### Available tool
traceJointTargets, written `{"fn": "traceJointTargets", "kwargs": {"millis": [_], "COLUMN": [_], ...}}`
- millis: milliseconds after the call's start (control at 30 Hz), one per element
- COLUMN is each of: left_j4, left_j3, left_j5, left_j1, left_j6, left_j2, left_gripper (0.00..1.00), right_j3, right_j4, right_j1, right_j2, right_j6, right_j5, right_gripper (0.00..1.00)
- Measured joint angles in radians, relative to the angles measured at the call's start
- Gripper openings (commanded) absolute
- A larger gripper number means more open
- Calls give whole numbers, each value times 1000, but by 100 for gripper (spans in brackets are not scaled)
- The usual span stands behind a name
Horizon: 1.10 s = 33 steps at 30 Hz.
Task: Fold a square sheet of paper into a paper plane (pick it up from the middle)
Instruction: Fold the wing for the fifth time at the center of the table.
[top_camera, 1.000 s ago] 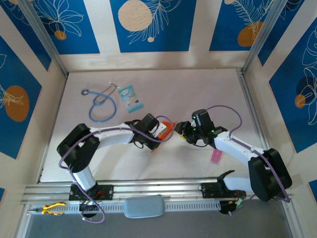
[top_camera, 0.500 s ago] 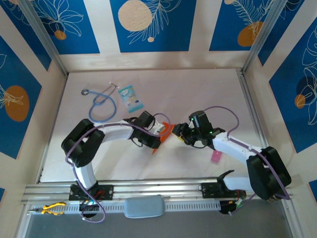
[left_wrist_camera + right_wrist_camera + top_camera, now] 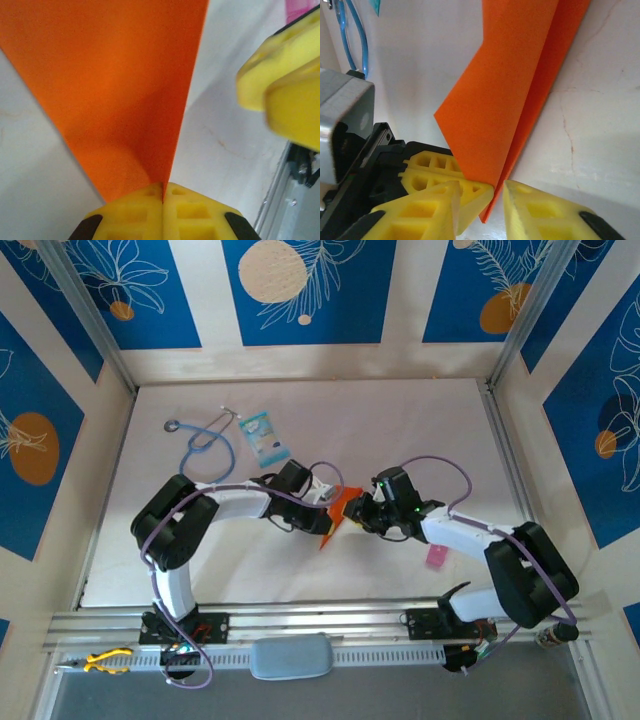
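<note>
The orange sheet of paper [image 3: 336, 512] is folded along a centre crease into a slim, pointed paper plane shape and stands on edge mid-table. My left gripper [image 3: 321, 506] is shut on its crease, and the orange flaps [image 3: 115, 90] fan out from the closed yellow fingers [image 3: 135, 210]. My right gripper [image 3: 358, 512] faces it from the right. In the right wrist view the folded paper [image 3: 515, 90] has its lower tip beyond the narrow gap of the right gripper [image 3: 482, 189], beside the left gripper's fingertips [image 3: 445, 167]. The right jaws are slightly apart.
A blue stethoscope [image 3: 205, 455] and a light-blue packet [image 3: 264, 438] lie at the back left. A small pink strip [image 3: 436, 556] lies under the right forearm. Patterned walls and metal rails ring the white table [image 3: 400, 430].
The left gripper has carried the paper to the right and the right gripper has come in to meet it. The right jaws have narrowed near the paper's tip.
</note>
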Motion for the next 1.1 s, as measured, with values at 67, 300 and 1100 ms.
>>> {"fn": "traceJointTargets", "kwargs": {"millis": [67,300,1100], "left_j4": [29,93,445], "left_j3": [-5,-20,-121], "left_j5": [21,68,182], "left_j1": [4,12,31], "left_j6": [-26,-82,-364], "left_j2": [8,40,116], "left_gripper": [0,0,0], "right_j3": [-6,-69,-103], "right_j4": [17,108,270], "right_j1": [10,34,-72], "right_j2": [2,2,73], "right_j6": [-2,-24,-35], "right_j5": [23,75,-71], "right_gripper": [23,17,16]}}
